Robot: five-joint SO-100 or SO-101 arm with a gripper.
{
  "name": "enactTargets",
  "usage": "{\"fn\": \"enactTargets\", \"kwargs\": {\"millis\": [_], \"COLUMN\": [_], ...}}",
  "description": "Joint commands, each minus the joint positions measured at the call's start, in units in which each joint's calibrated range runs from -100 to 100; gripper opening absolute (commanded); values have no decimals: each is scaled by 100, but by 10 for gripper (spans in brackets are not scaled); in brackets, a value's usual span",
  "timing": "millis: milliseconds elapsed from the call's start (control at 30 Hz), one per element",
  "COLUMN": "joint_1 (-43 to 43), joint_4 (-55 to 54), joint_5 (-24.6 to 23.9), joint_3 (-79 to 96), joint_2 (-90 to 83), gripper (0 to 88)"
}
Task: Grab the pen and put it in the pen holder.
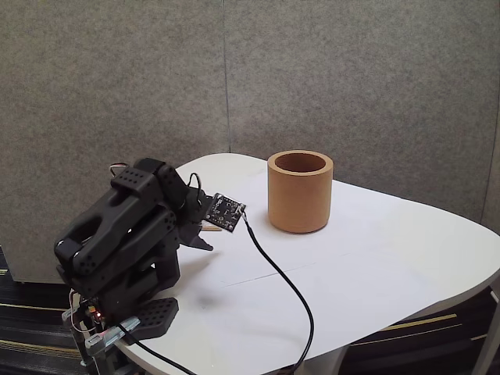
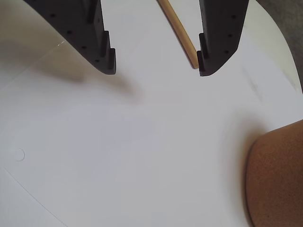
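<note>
Gripper [image 2: 156, 71] part open over white table [image 2: 142, 156], grasping nothing; pen [image 2: 179, 29] beside one finger (poorly centred for pinch); pen holder [image 1: 300, 191] stands apart.

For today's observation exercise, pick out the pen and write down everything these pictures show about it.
The pen is a thin, straight, light-brown stick that looks like wood, plain and unmarked. In the wrist view it lies flat on the white table, running diagonally from the top edge down to a blunt end beside the right-hand finger. It sits between the open jaws of the gripper, close against that finger; whether they touch cannot be told. Its upper part is cut off by the frame.
</note>
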Motion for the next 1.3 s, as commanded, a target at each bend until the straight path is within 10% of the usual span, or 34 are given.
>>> {"fn": "enactTargets", "kwargs": {"millis": [0, 1267], "joint_1": [-15, -23], "joint_4": [127, -271], "joint_5": [14, -17], "joint_3": [-18, -1697], "joint_2": [13, 143], "gripper": [239, 239]}}
